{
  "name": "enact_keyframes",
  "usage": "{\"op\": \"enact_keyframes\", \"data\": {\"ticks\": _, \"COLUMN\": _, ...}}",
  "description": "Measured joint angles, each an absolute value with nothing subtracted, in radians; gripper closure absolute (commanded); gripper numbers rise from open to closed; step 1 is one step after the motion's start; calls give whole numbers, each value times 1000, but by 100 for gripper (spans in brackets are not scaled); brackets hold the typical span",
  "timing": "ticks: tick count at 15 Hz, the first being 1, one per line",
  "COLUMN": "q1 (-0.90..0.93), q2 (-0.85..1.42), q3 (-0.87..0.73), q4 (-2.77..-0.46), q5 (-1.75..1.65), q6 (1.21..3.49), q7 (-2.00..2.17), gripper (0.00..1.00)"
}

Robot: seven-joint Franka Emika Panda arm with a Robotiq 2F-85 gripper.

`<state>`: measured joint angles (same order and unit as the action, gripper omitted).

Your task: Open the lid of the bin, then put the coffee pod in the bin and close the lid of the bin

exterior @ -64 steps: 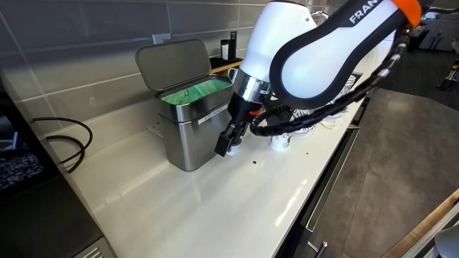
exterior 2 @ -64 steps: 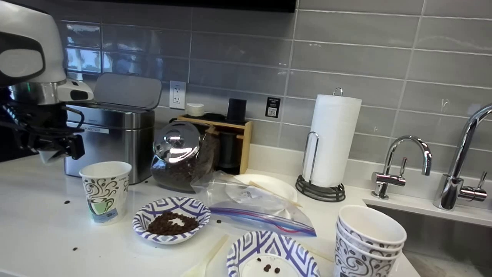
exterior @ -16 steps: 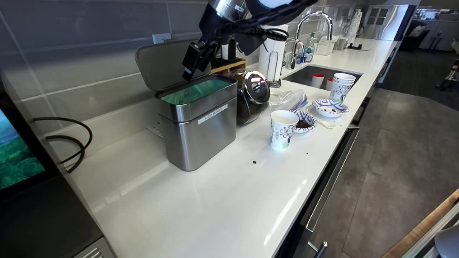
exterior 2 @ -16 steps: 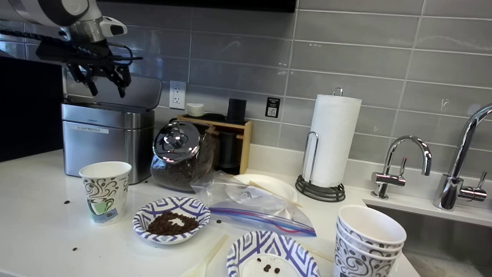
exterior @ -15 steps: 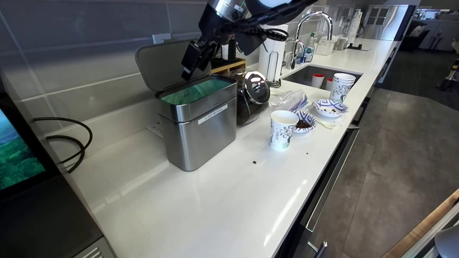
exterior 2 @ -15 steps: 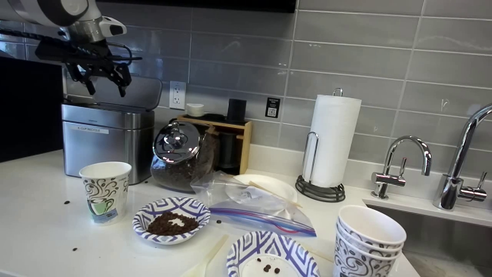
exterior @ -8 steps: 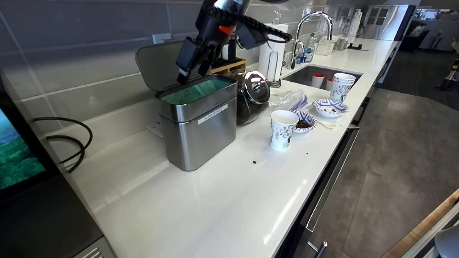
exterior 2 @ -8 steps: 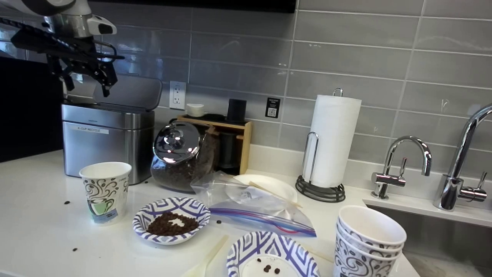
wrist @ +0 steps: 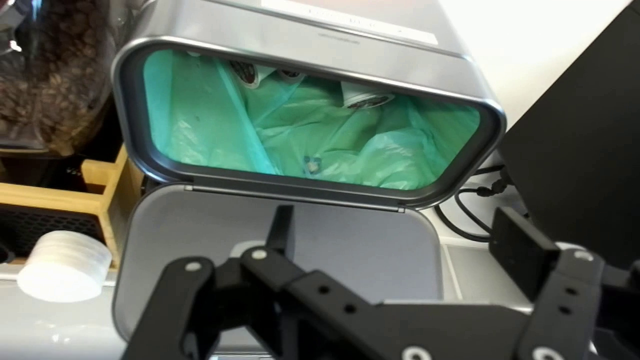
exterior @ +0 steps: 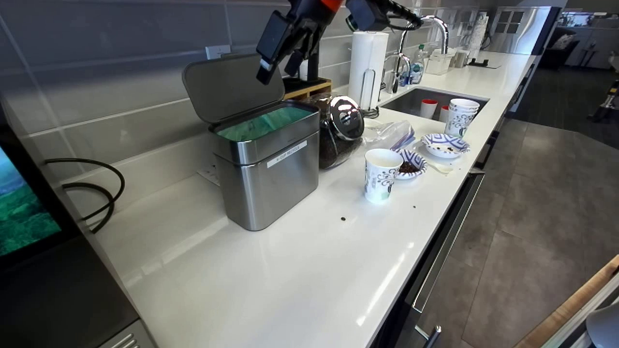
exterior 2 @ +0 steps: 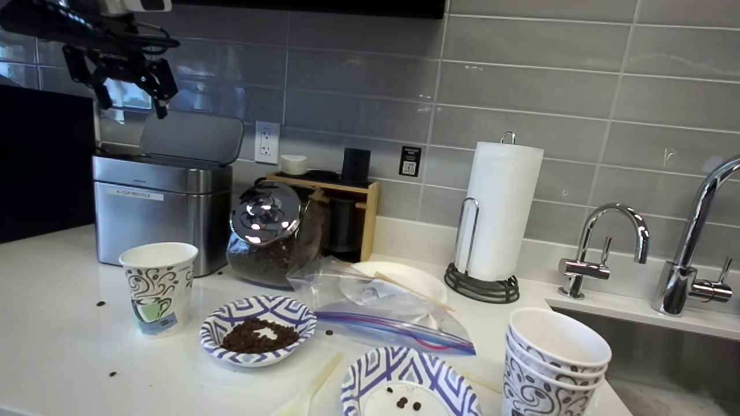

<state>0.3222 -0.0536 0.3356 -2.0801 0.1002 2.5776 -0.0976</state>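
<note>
Black two-finger gripper (exterior 2: 133, 104) is spread wide, its fingertips (wrist: 281, 227) well apart. It hangs above the boxy brushed-steel bin (exterior: 271, 188), clear of it in both exterior views. Pose: the robot arm (exterior 2: 113, 7), mostly cropped, shows at upper left in an exterior view, gripper pointing down; in an exterior view the black wrist (exterior: 309, 14) shows at the top edge and slants, fingers aimed down and to picture left. Flat rectangular dark grey metal lid (exterior: 232, 87) stands raised on its back hinge, leaning toward the grey tiled wall (exterior: 121, 53). Wrist view: green plastic lining (wrist: 320, 130) exposed. Small squat white coffee pods (wrist: 356, 92), at least three, lie inside along the side bearing the white label strip (wrist: 350, 21), partly hidden by the rim (wrist: 300, 186); which is the task's own, cannot tell.
</note>
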Motion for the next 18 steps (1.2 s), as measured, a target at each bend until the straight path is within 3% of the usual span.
{"op": "enact_keyframes", "data": {"ticks": 7, "q1": 306, "q2": -143, "q3": 250, "q4": -2200, "q5": 145, "q6": 2686, "q7": -165, "gripper": 0}}
{"op": "enact_keyframes", "data": {"ticks": 18, "q1": 323, "q2": -151, "q3": 227, "q4": -2202, "q5": 246, "q6": 2686, "q7": -258, "gripper": 0}}
